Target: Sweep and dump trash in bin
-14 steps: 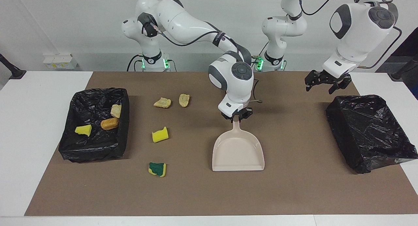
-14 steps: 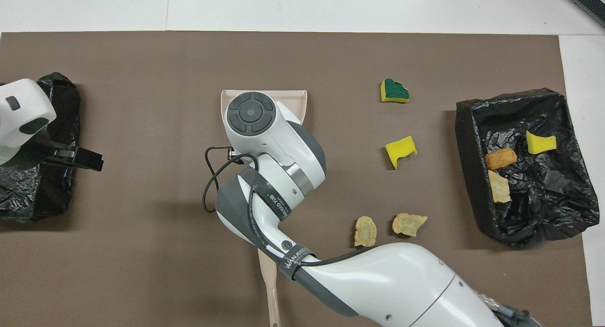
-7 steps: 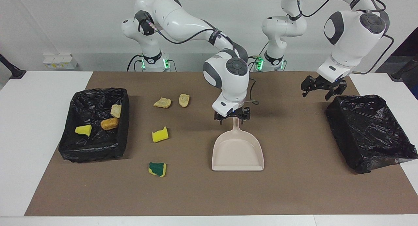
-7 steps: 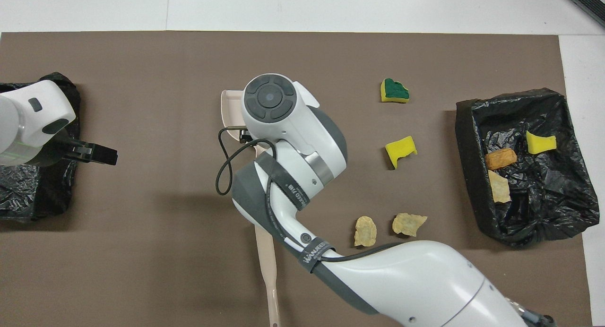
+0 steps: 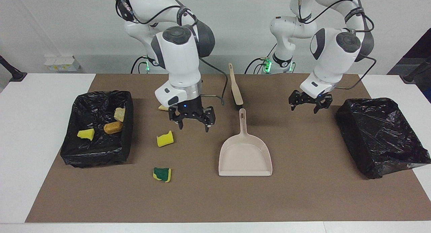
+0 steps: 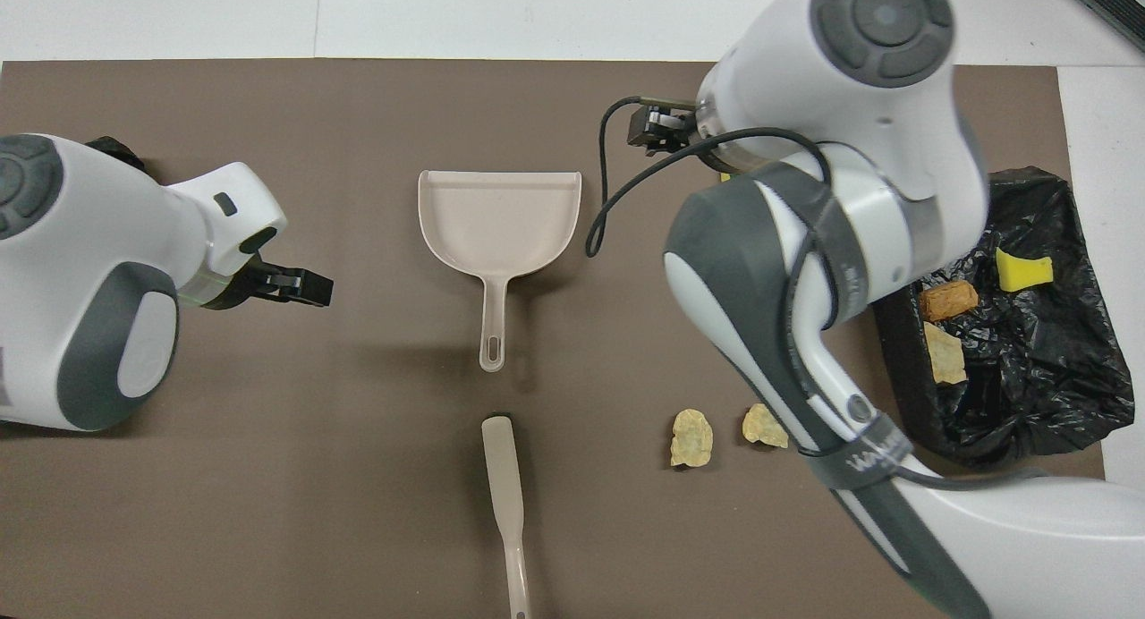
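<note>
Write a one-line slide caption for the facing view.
Dustpan lies released mid-mat; open right gripper hangs above the mat, open left gripper waits.

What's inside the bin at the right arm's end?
The bin holds three pieces: a yellow sponge and two bread-like lumps. Anything under the liner's folds can't be seen.

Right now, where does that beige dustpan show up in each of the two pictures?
Facing view: the dustpan lies mid-mat, handle pointing up toward the robots.
Overhead view: the dustpan sits upper middle, handle pointing down toward the robots.
Shared landmark: the beige brush lies just past the handle's tip, nearer to the robots.
</note>
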You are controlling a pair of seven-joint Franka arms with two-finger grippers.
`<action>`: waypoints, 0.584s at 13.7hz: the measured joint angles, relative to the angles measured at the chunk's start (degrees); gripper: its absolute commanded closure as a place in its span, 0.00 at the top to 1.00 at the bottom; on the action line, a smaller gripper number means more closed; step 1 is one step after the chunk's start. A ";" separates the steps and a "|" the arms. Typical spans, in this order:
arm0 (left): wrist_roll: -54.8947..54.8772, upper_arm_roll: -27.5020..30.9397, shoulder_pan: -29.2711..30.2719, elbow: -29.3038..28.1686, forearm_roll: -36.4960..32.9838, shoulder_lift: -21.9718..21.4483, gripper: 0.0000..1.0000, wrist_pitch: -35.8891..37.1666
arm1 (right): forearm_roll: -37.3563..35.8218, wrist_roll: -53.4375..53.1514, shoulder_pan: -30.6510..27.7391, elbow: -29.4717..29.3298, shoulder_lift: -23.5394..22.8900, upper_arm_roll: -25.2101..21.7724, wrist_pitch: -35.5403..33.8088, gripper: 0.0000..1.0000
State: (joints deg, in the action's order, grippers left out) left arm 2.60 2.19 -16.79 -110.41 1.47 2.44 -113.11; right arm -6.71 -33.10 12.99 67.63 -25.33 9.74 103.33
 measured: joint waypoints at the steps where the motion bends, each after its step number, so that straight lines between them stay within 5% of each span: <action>1: 2.06 -0.03 -1.69 -0.65 0.00 0.41 1.00 -1.11 | 0.00 1.89 -1.33 0.17 1.45 -0.01 -1.82 1.00; 8: 14.18 -0.14 -10.70 -4.33 0.00 2.37 1.00 -9.83 | 0.05 10.35 -10.05 0.47 12.41 -0.02 -16.94 1.00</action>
State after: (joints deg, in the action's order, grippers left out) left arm 16.79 2.05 -27.49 -114.74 1.47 4.81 -122.94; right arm -6.66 -22.75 2.93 68.10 -12.92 9.72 86.38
